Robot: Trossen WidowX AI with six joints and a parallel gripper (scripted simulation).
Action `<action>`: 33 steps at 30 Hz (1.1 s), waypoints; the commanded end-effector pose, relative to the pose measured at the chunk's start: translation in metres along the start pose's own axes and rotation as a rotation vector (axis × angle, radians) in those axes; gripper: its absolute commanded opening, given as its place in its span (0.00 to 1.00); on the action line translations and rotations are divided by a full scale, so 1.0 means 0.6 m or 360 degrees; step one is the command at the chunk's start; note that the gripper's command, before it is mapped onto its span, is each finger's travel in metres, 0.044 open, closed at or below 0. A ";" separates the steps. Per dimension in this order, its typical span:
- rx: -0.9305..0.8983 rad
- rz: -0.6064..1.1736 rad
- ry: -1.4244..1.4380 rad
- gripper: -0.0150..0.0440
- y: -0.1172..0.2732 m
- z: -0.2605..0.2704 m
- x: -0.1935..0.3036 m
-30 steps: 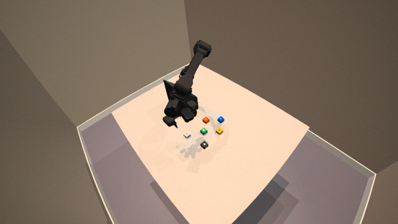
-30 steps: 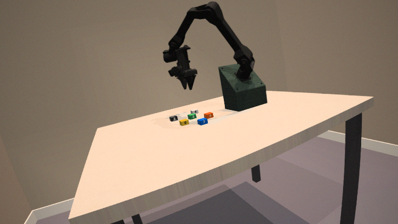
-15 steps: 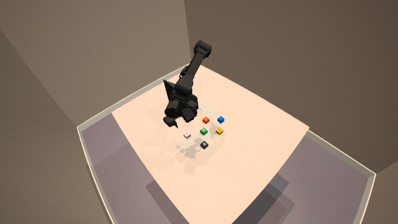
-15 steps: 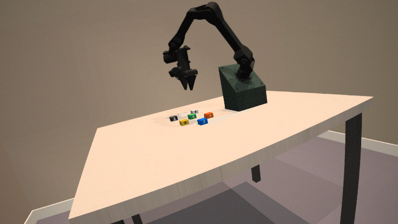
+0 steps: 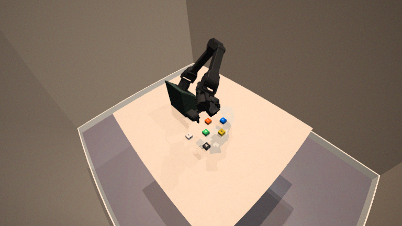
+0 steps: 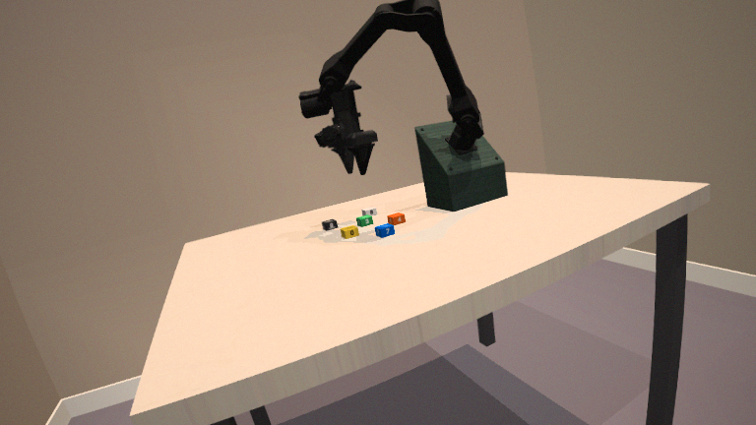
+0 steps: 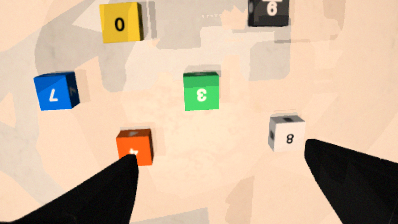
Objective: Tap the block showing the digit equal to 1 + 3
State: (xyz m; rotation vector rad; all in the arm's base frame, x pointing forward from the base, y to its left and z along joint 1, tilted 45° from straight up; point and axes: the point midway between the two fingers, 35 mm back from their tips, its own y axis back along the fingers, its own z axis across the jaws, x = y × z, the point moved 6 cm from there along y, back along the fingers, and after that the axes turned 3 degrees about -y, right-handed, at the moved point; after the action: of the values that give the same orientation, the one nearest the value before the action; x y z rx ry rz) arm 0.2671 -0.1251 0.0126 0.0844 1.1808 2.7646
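Hand: the hand [image 6: 355,167] hangs well above the bench [image 6: 369,295], fingers pointing down, spread wide and holding nothing; it touches no block.
Fingers: in the wrist view the two dark fingertips enter from the bottom corners at 7 and 5 o'clock, far apart, with bare bench between them.
Block 4: the orange block [image 7: 134,146] carries the 4; in the wrist view it sits at about 8 o'clock of centre, its lower edge overlapped in the picture by the left fingertip, though the exterior view shows the hand high above it.
Block 4, other views: in the top view the orange block [image 5: 208,121] lies nearest the arm's base; in the exterior view [image 6: 396,217] it is the block closest to the green base [image 6: 460,168].
Green 3: the green block [image 7: 201,91] lies near the centre of the wrist view, at 2 o'clock of the orange one, apart from it.
White 8: the white block [image 7: 286,133] lies at 3 o'clock of centre, just left of the right fingertip in the picture.
Blue 7: the blue block [image 7: 56,91] lies at 10 o'clock of the orange one.
Yellow 0: the yellow block [image 7: 121,22] sits at the top edge, 11 o'clock.
Black block: the black block [image 7: 268,12] sits at the top edge, 1 o'clock, partly cut off; its digit looks like a 6.
Spacing: all six blocks stand apart, none touching.
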 end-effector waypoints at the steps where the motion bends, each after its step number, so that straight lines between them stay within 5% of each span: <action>1: -0.0020 0.0004 -0.0039 0.93 -0.003 0.012 0.004; 19: -0.0020 0.0004 -0.0040 0.93 -0.002 0.015 0.006; 33: -0.0025 0.0008 -0.0043 0.93 -0.002 0.107 0.075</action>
State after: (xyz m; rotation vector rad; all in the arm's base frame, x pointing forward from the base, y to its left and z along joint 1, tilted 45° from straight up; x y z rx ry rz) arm 0.2314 -0.0751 0.0539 0.1234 1.1598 2.7692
